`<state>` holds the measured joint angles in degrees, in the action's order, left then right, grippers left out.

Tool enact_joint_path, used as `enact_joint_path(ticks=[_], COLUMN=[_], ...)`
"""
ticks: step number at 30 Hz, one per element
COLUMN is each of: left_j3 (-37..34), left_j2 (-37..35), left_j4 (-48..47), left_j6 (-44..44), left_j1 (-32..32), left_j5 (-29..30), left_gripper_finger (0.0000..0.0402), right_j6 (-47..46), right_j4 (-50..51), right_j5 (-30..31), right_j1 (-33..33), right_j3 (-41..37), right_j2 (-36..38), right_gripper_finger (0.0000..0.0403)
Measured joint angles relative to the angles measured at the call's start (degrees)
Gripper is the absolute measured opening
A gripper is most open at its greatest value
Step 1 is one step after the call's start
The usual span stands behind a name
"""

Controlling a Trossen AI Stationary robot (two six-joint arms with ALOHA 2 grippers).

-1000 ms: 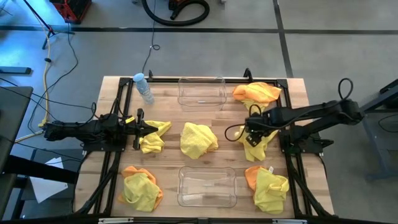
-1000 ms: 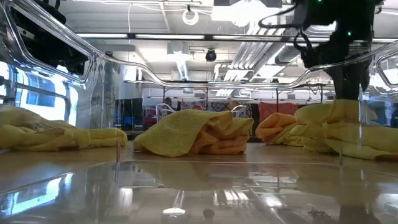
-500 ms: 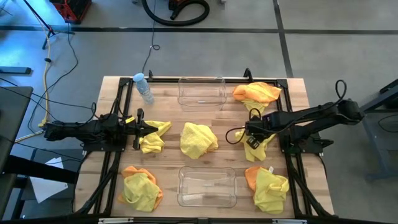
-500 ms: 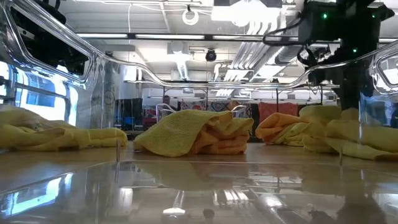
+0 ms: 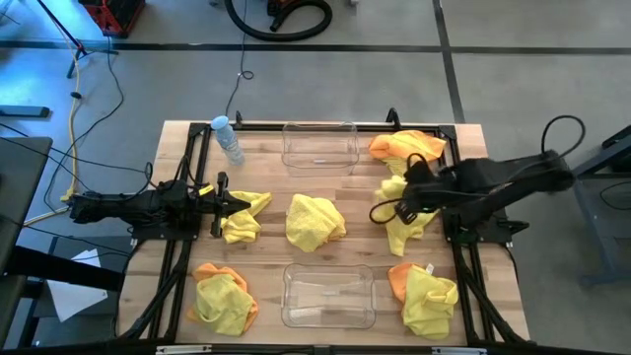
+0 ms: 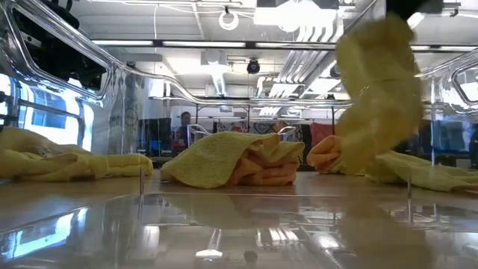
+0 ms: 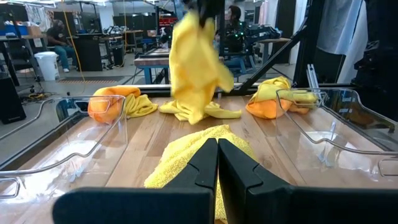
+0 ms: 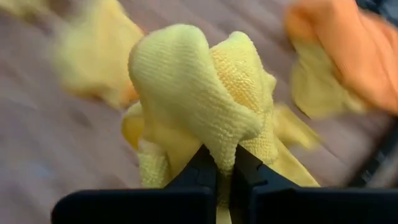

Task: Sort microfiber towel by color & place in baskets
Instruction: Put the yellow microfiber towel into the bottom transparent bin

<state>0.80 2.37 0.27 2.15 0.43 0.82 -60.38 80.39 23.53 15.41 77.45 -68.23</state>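
The near basket [image 5: 328, 294] sits at the front edge of the tabletop [image 5: 266, 261], and everything else is placed from it. It is clear plastic and holds no towel. To its left lies a yellow-and-orange heap [image 5: 223, 298]; to its right lies another heap [image 5: 426, 296], orange under yellow. Just behind the near basket, at mid-tabletop, sits the middle towel [image 5: 315, 220], yellow with some orange in its folds in the low view [image 6: 237, 161].

Left of the middle towel, the left claw [image 5: 234, 203] is held well above the tabletop, its fingers pressed together on nothing, the tips over a small yellow towel [image 5: 243, 218]. In its own wrist view the two dark fingers [image 7: 206, 165] meet in a line over yellow cloth.

Right of the middle towel and behind the right-hand heap, the right claw [image 5: 404, 194] is pinched shut on a yellow towel [image 5: 403, 225]. The wrist view shows the cloth bunched above the closed fingers [image 8: 203, 163]. In the low view the towel [image 6: 376, 90] hangs lifted and draped, its lower part trailing to more yellow cloth on the wood. The left wrist view shows it [image 7: 194, 68] hanging clear above the tabletop.

Farther back, straight behind the near basket, stands the far basket [image 5: 319, 147], also without a towel. To its right is an orange-and-yellow towel [image 5: 406, 147] at the far right corner. To its left a bottle [image 5: 229, 139] stands near the far left corner
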Motion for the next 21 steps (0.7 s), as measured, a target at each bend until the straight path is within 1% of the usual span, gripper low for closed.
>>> enact_joint_path(ticks=[3,5,10,19,20,21], left_j3=[0.0,0.0,0.0,0.0,0.0,0.0], left_j2=[0.0,0.0,0.0,0.0,0.0,0.0], left_j4=[0.0,0.0,0.0,0.0,0.0,0.0], left_j6=[0.0,0.0,0.0,0.0,0.0,0.0], left_j1=[0.0,0.0,0.0,0.0,0.0,0.0], left_j5=[0.0,0.0,0.0,0.0,0.0,0.0], left_gripper_finger=[0.0000,0.0000,0.0000,0.0000,0.0000,0.0000], right_j6=[-1.1,-1.1,1.3,1.3,1.3,1.2], right_j4=[-1.3,-1.8,-3.4,-4.5,-6.4,-10.2], right_j5=[4.8,7.1,11.0,11.3,10.9,9.8], right_j1=[4.6,7.3,12.7,17.5,18.0,18.5], right_j3=[7.7,13.0,27.3,57.3,57.6,55.7], right_j2=[-2.9,-6.1,-18.0,-39.2,-40.2,-39.8], right_gripper_finger=[0.0002,0.0002,0.0001,0.0001,0.0001,0.0001])
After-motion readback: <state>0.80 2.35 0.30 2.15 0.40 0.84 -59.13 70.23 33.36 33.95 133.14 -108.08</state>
